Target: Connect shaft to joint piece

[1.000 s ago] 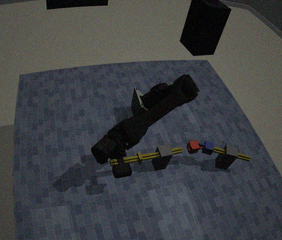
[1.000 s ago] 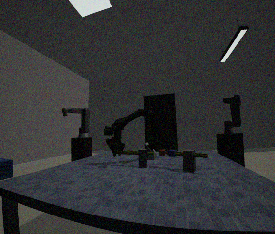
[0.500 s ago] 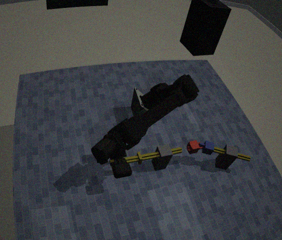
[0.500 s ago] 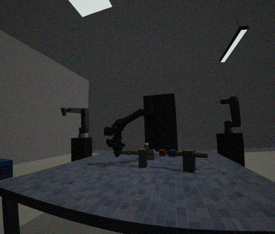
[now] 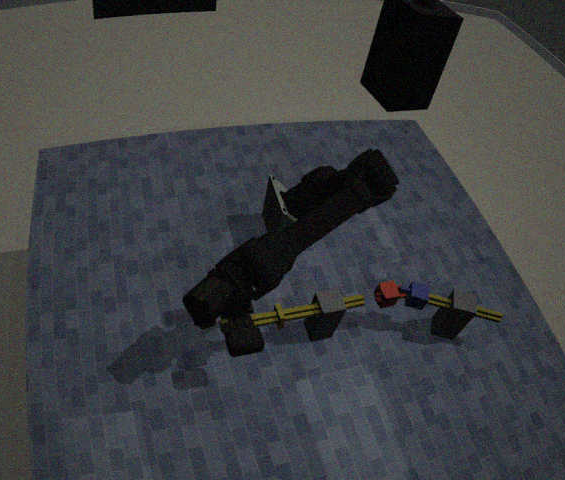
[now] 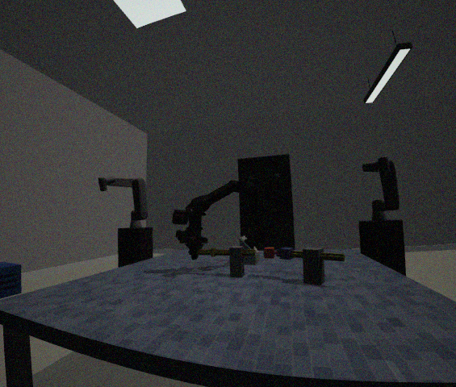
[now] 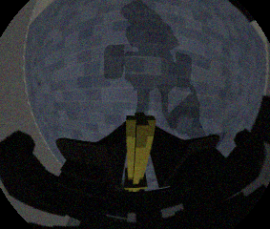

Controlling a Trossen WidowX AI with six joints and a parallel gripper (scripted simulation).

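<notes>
The second shaft, yellow with dark stripes and a collar, runs through the second block. My gripper is shut on this shaft near its outer end, with a finger on each side in the wrist view. The red joint piece hangs by its hinges on the blue part of the first shaft, held in the first block. The red piece faces roughly toward the second shaft, with a gap between; exact alignment cannot be told.
My arm reaches over the blue tiled table from behind the shafts. A pale bracket stands beside the arm. Other robot arms on dark pedestals stand beyond the table.
</notes>
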